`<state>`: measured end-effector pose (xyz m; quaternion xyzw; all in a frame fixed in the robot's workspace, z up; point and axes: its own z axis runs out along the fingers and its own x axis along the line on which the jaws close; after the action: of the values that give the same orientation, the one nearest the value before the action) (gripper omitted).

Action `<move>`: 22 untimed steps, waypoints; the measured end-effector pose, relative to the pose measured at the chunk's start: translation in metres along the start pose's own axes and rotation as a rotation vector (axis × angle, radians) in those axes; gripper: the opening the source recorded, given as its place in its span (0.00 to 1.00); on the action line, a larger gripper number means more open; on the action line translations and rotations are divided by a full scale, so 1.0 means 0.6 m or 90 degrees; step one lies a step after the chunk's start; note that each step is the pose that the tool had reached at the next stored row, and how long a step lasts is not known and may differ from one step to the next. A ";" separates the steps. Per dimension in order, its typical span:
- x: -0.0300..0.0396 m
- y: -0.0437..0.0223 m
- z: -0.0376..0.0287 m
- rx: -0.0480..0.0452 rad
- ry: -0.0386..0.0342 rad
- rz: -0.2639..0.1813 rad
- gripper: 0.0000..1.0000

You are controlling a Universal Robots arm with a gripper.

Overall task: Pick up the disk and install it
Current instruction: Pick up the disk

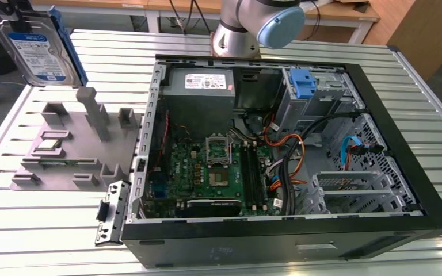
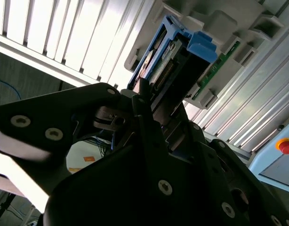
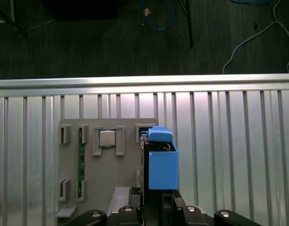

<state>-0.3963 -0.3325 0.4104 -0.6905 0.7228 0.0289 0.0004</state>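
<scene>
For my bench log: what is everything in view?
silver hard disk with blue rails: one, silver and blue, upright in the gripper.
grey plastic parts holder: one, grey, on the table beside the case.
square metal chip: one, silver, in the holder.
green memory stick: one, green, in the holder.
open black computer case: one, black, lying on the table.
green motherboard: one, green, inside the case.
grey power-supply box: one, grey, inside the case.
blue plastic latch: one, blue, inside the case.
slatted metal table: one, silver, under the case.
robot arm: one, grey and blue, behind the case.
gripper: one, black, shut on the disk.
</scene>
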 end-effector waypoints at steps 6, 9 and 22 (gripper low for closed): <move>0.000 0.000 -0.001 -0.0001 -0.0002 0.000 0.35; 0.000 0.000 -0.004 0.0000 -0.0002 0.000 0.35; 0.000 0.000 -0.011 -0.0001 -0.0019 0.000 0.35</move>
<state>-0.3963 -0.3325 0.4169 -0.6905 0.7227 0.0299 0.0014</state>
